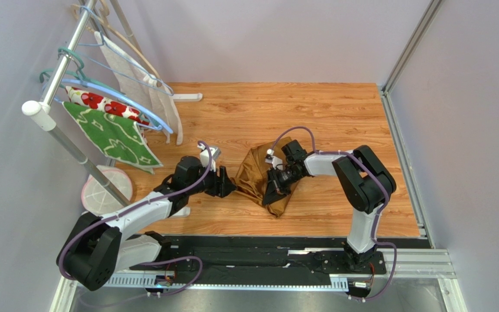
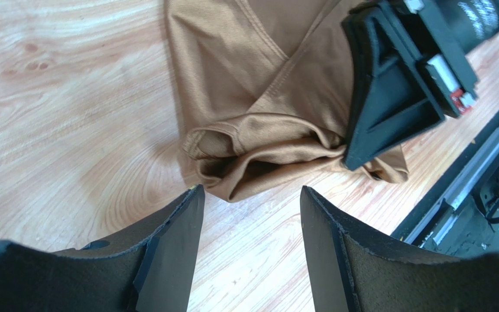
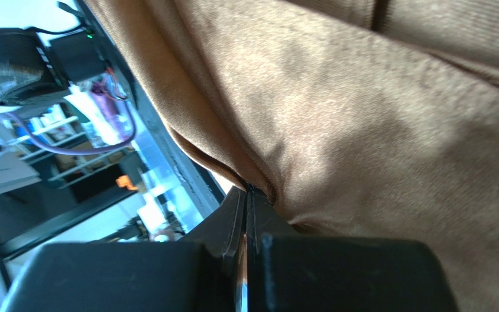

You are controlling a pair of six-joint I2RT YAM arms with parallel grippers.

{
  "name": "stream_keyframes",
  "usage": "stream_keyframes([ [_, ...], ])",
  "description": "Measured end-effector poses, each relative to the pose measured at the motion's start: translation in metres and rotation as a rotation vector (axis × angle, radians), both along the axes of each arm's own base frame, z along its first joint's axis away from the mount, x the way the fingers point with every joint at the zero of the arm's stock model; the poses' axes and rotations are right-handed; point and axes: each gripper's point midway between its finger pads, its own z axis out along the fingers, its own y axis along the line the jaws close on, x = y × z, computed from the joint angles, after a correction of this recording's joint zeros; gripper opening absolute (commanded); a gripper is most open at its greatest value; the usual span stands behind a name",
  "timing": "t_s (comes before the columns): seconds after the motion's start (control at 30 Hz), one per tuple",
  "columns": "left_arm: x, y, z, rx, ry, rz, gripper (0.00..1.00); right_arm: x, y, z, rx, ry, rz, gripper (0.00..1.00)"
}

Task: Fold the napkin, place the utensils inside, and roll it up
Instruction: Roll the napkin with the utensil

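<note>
The golden-brown napkin [image 1: 255, 175] lies bunched and creased on the wooden table, partly lifted. My right gripper [image 1: 273, 190] comes from the right and is shut on a fold of it. In the right wrist view the jaws [image 3: 251, 193] meet with the napkin [image 3: 376, 130] pinched at their tips. My left gripper [image 1: 229, 186] sits just left of the cloth. In the left wrist view it [image 2: 251, 194] is open, with bare wood between the fingers and the napkin's rumpled edge [image 2: 258, 162] just beyond the tips. No utensils are in view.
A metal rack [image 1: 50, 97] with hangers stands at the far left, holding a green leaf-patterned cloth [image 1: 112, 136] and a white cloth with red flowers [image 1: 99, 101]. A round white dish [image 1: 107, 188] sits under it. A black rail [image 1: 265, 257] runs along the near edge.
</note>
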Motion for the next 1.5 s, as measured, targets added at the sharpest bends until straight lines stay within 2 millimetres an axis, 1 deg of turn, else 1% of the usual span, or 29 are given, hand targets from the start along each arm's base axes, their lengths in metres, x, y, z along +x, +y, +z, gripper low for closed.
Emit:
stream_keyframes([
  [0.17,-0.001,-0.003,0.003,-0.01,-0.016,-0.025,0.61,0.006,-0.001,-0.001,0.034,0.044,-0.028,0.0],
  [0.33,-0.007,-0.006,-0.012,-0.005,0.064,-0.039,0.61,0.01,-0.002,0.0,0.046,0.048,-0.04,0.0],
  [0.43,-0.011,-0.009,-0.018,-0.024,0.115,-0.04,0.61,0.011,-0.002,0.0,0.048,0.046,-0.042,0.0],
  [0.63,-0.011,-0.028,-0.016,-0.127,0.164,-0.062,0.62,0.011,-0.002,0.0,0.049,0.045,-0.043,0.0],
  [0.8,-0.012,-0.042,-0.021,-0.177,0.206,-0.083,0.62,0.012,-0.002,0.0,0.049,0.044,-0.044,0.0],
  [0.93,-0.008,-0.048,-0.023,-0.207,0.211,-0.081,0.62,0.012,-0.002,0.0,0.048,0.043,-0.045,0.0],
  [1.17,0.002,-0.057,-0.016,-0.267,0.183,-0.08,0.61,0.012,-0.002,-0.002,0.041,0.049,-0.05,0.0],
  [1.4,0.009,-0.062,-0.02,-0.298,0.179,-0.074,0.6,0.012,-0.002,-0.003,0.041,0.048,-0.051,0.0],
  [1.5,0.012,-0.065,-0.017,-0.317,0.167,-0.073,0.6,0.012,-0.002,-0.003,0.041,0.048,-0.052,0.0],
])
